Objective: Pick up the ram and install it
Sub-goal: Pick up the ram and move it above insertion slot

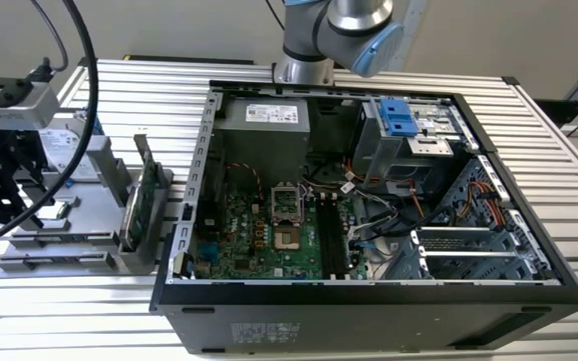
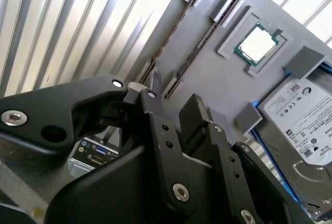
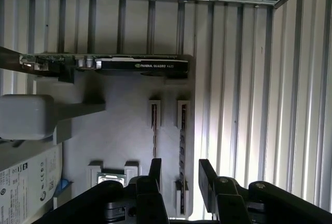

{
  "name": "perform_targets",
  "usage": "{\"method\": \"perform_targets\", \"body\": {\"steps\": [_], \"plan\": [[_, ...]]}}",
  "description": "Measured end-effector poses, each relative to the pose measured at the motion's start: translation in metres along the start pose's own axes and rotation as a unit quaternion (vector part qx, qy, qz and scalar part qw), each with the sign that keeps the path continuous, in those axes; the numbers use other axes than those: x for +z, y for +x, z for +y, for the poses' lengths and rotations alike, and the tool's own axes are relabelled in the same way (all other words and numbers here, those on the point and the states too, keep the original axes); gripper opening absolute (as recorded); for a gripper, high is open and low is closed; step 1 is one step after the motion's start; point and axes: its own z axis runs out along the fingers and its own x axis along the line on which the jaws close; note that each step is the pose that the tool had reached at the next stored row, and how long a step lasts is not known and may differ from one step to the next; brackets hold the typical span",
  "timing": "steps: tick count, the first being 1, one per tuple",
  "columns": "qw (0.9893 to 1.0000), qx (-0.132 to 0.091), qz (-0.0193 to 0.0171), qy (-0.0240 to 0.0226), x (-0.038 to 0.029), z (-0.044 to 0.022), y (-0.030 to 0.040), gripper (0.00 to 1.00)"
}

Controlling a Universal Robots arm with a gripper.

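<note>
On the slatted table [image 1: 560,150], an open computer case [image 1: 369,316] is seen, with a gray holder [image 1: 63,263] just beside it on the exterior view's left. Over this holder the gripper [image 3: 180,166] is held with its fingers spread apart, nothing grasped. The ram [image 3: 182,130] is seated on edge in a holder slot, lined up with that gap

Ram [image 3: 182,141] stands in holder [image 3: 119,130] beside computer case [image 1: 369,304].

The table [image 1: 555,143] is ribbed bare metal, the holder [image 3: 119,125] matt grey plastic, the pincer [image 3: 180,168] matt black.
</note>
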Motion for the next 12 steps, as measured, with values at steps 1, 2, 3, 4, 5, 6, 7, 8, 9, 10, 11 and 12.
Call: {"method": "perform_targets", "body": {"steps": [1, 2, 3, 4, 5, 6, 7, 8, 9, 10, 11, 12], "plan": [[1.0000, 0.000, 0.0000, 0.0000, 0.0004, 0.0000, 0.0000, 1.00], [1.0000, 0.000, -0.0001, 0.0001, 0.0007, -0.0001, 0.0000, 1.00], [1.0000, 0.000, 0.0000, 0.0000, 0.0011, -0.0001, 0.0000, 1.00], [1.0000, 0.000, 0.0000, 0.0000, 0.0015, -0.0001, 0.0000, 1.00], [1.0000, 0.000, -0.0001, 0.0001, 0.0019, -0.0002, 0.0001, 1.00], [1.0000, 0.000, -0.0001, 0.0001, 0.0023, -0.0002, 0.0001, 1.00], [1.0000, 0.000, 0.0000, 0.0000, 0.0027, -0.0002, 0.0001, 1.00], [1.0000, 0.000, 0.0000, 0.0000, 0.0031, -0.0002, 0.0001, 1.00], [1.0000, 0.000, 0.0000, 0.0001, 0.0035, -0.0003, 0.0001, 1.00], [1.0000, 0.000, 0.0000, 0.0000, 0.0040, -0.0003, 0.0001, 1.00], [1.0000, 0.000, 0.0000, 0.0000, 0.0044, -0.0003, 0.0001, 1.00], [1.0000, 0.000, 0.0000, 0.0000, 0.0048, -0.0004, 0.0002, 1.00]]}}
